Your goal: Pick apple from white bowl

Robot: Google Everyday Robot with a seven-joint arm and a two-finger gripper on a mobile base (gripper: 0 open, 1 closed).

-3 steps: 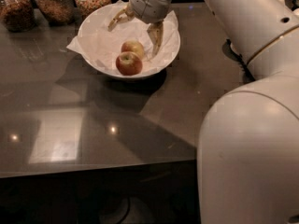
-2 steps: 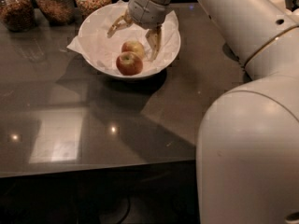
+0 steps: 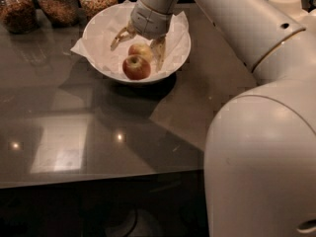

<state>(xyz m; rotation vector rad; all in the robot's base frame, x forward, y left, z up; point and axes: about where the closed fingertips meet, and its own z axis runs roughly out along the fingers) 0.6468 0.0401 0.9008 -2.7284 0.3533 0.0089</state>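
The white bowl (image 3: 101,26) with a crumpled paper liner stands at the back of the dark counter. In it lies the deep red apple (image 3: 136,67) at the front and a paler yellow-green apple (image 3: 140,50) just behind it. My gripper (image 3: 139,48) hangs over the bowl with its fingers spread wide, one finger (image 3: 120,36) to the left of the pale apple and the other (image 3: 160,53) to its right. The fingers straddle the pale apple and hold nothing. The red apple sits just in front of the fingertips.
Three glass jars of dry food (image 3: 58,3) stand along the back left, behind the bowl. My large white arm (image 3: 261,132) fills the right side. A pale cup-like object (image 3: 289,4) sits at the back right. The counter's front edge (image 3: 98,179) runs below.
The gripper has shifted slightly left and lower into the bowl, its fingers now on either side of the pale apple. The apples have not moved.
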